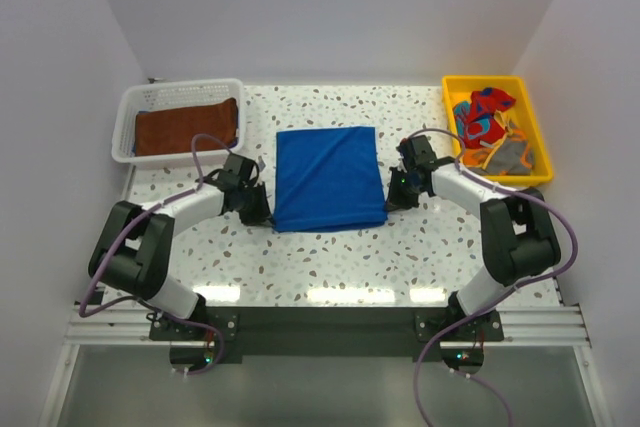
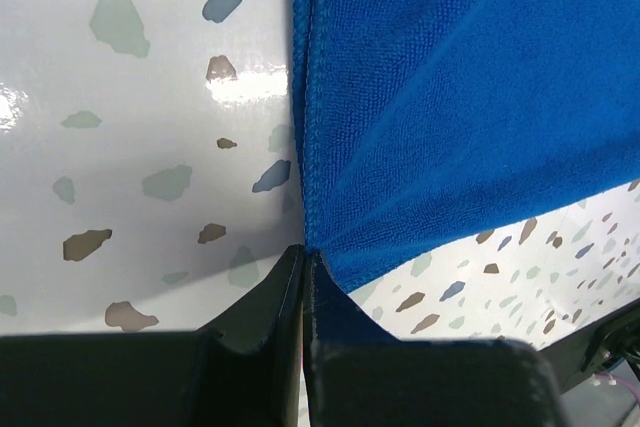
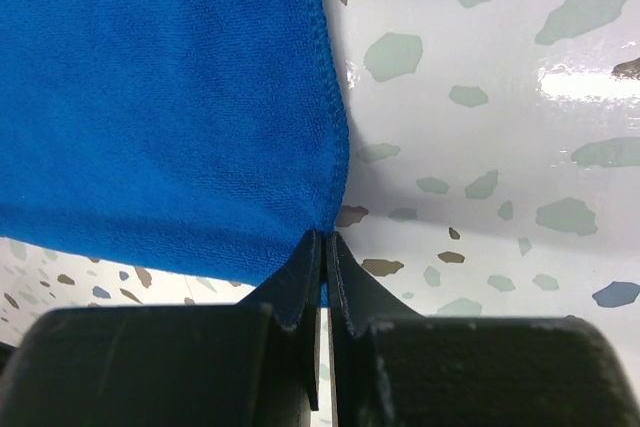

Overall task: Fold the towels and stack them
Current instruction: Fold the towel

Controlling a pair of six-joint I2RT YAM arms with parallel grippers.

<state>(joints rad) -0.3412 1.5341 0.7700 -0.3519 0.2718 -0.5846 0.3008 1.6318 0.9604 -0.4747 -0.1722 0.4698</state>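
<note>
A royal blue towel [image 1: 328, 177] lies in the middle of the table, its near edge lifted off the surface. My left gripper [image 1: 258, 215] is shut on the towel's near left corner; in the left wrist view the blue towel [image 2: 450, 97] runs up from the pinched tips of that gripper [image 2: 303, 252]. My right gripper [image 1: 396, 192] is shut on the near right corner, and in the right wrist view the blue towel [image 3: 150, 97] hangs from the closed tips of that gripper [image 3: 324, 237]. A rust-brown towel [image 1: 187, 127] lies flat in the basket. Red, blue, orange and grey towels [image 1: 510, 154] lie crumpled in the tray.
The white lattice basket [image 1: 128, 112] stands at the back left. The yellow tray [image 1: 485, 80] stands at the back right, close behind my right arm. White walls enclose the speckled table [image 1: 330, 267] on three sides.
</note>
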